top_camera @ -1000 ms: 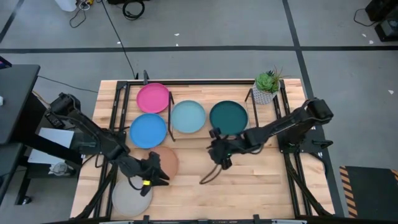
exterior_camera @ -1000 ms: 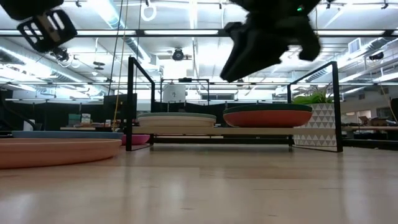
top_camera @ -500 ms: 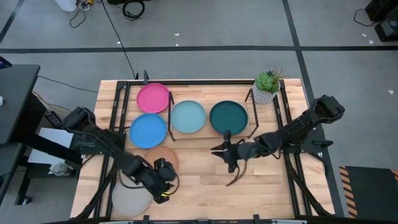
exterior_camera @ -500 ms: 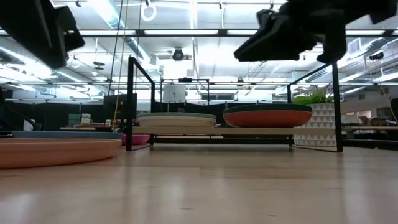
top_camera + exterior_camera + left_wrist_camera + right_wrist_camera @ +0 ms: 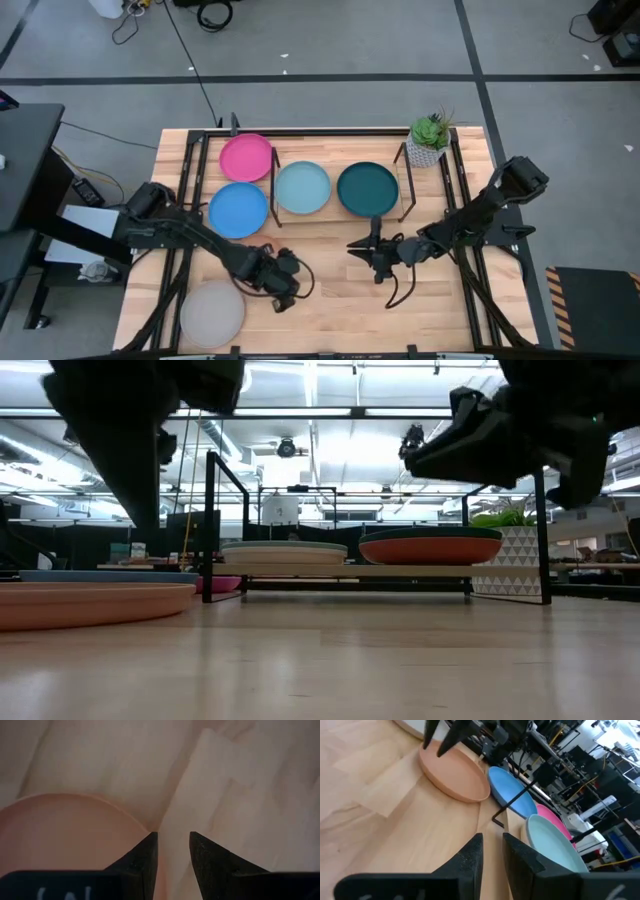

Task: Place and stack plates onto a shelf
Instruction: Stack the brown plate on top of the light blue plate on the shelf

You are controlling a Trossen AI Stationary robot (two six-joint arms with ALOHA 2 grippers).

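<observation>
My left gripper is open a narrow way and points down beside the right rim of the tan plate, which lies flat on the table; my arm hides most of it from above. I cannot tell whether a fingertip touches the rim. My right gripper is slightly open and hangs in the air at mid-table, near the shelf. On the shelf board lie the pale blue plate and the dark teal plate, the latter on an orange plate. Magenta, blue and grey plates lie on the table.
A potted green plant stands at the shelf's far right corner. The shelf's black rods rise between the blue plate and the pale blue one. Bare wood stretches along the near edge between both grippers.
My left gripper has shifted a little from the near side of the tan plate toward the table's right, and now stands at its right rim. My right gripper has drawn back toward the right edge and tipped from a slant to nearly level. No plate has moved.
</observation>
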